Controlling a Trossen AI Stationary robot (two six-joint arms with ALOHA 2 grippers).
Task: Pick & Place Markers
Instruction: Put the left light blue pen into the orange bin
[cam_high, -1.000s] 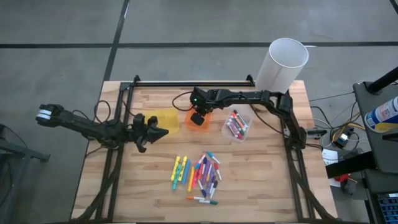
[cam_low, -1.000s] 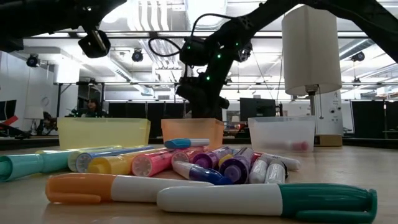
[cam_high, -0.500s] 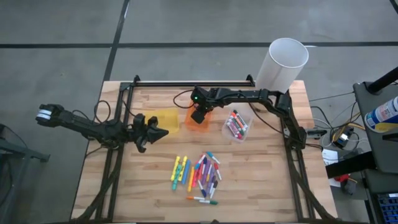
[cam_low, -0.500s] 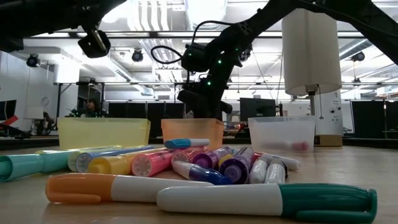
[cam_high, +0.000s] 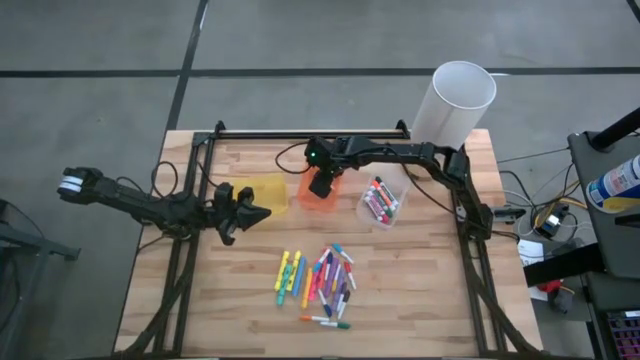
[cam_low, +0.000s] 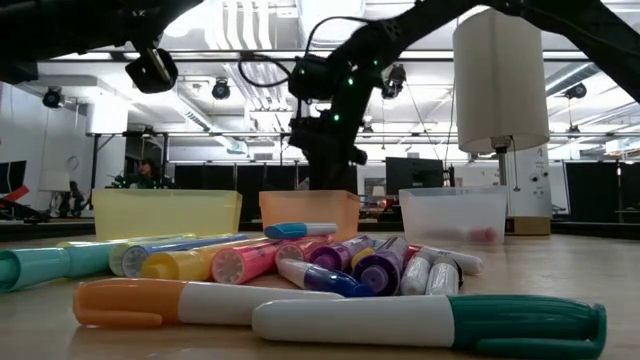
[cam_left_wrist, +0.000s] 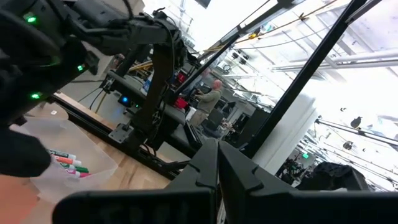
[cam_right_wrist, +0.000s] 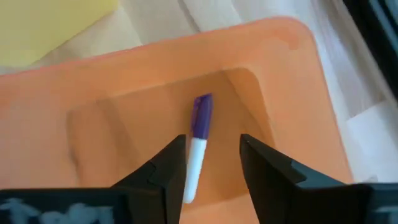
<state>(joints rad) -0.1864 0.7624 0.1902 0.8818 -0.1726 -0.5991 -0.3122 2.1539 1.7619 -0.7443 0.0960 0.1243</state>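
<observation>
My right gripper (cam_right_wrist: 212, 140) hangs open over the orange bin (cam_right_wrist: 280, 74), pointing steeply down. A white marker with a purple cap (cam_right_wrist: 198, 140) lies flat on the bin's floor below the gap between the fingers, apart from them. In the high view this gripper (cam_high: 320, 186) is above the middle bin (cam_high: 318, 196). A loose pile of markers (cam_high: 320, 280) lies on the wooden table nearer the front. My left gripper (cam_high: 262, 212) waits shut beside the yellow bin (cam_high: 266, 190), holding nothing.
A clear bin (cam_high: 380, 202) with several markers stands to the right of the orange one. A tall white cylinder (cam_high: 455, 100) rises at the far right corner. A black rail (cam_high: 310, 133) runs along the far edge. Bare wood lies around the marker pile.
My right gripper has tipped to a steeper angle over the orange bin and drawn up a little from its rim. The left arm has kept still.
</observation>
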